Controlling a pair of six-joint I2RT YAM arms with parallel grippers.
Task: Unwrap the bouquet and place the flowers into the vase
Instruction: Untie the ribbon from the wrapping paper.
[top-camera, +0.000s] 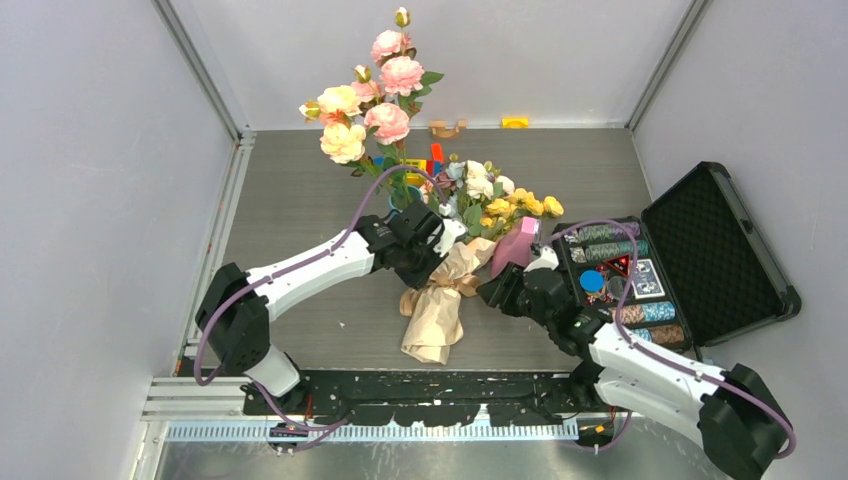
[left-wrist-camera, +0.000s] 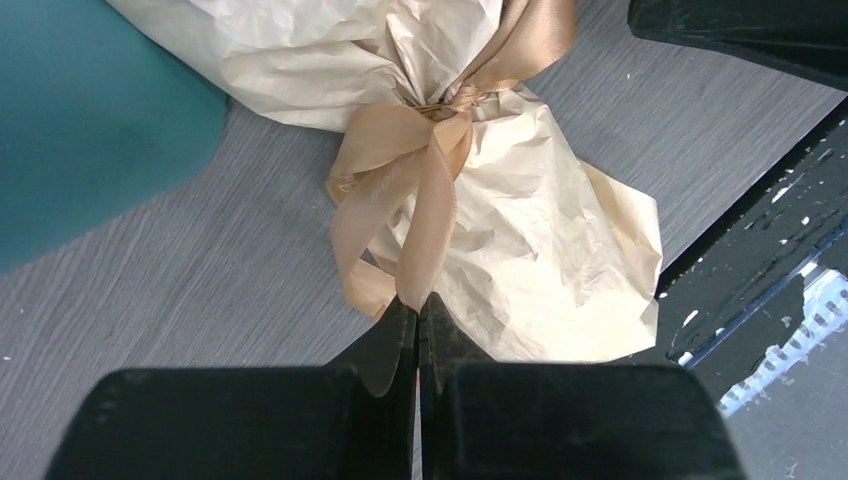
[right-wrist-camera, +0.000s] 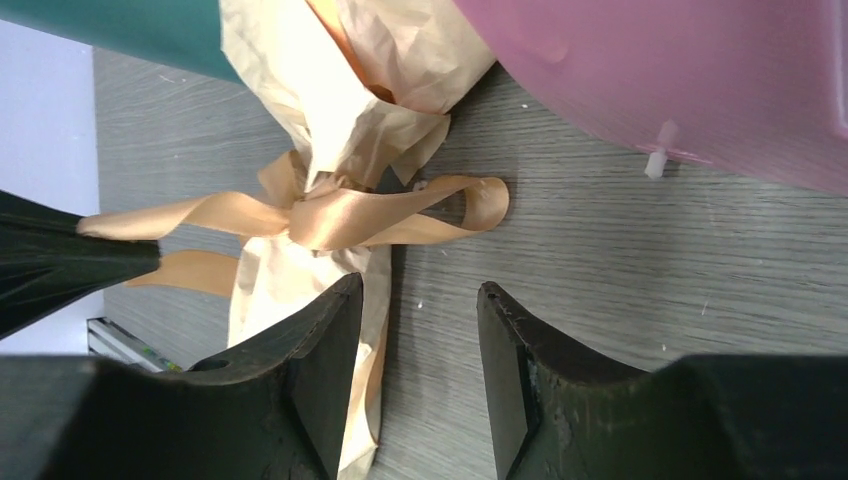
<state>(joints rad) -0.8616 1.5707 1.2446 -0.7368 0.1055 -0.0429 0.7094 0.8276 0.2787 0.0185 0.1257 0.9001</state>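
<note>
The left arm (top-camera: 310, 268) and the right arm (top-camera: 645, 370) are clad in white link shells, which are joined by bulky black joint housings. A purple cable (top-camera: 196, 350) is routed along each. The left gripper (left-wrist-camera: 417, 303) and the right gripper (right-wrist-camera: 419, 287) are fitted with matte black, wedge-shaped fingers, lightly scuffed.

Left fingers (left-wrist-camera: 392, 345) pinched shut; right fingers (right-wrist-camera: 322, 350) seemingly half apart.

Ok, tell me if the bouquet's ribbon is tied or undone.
Tied: the ribbon is knotted around the paper, one tail pinched by the left gripper.
</note>
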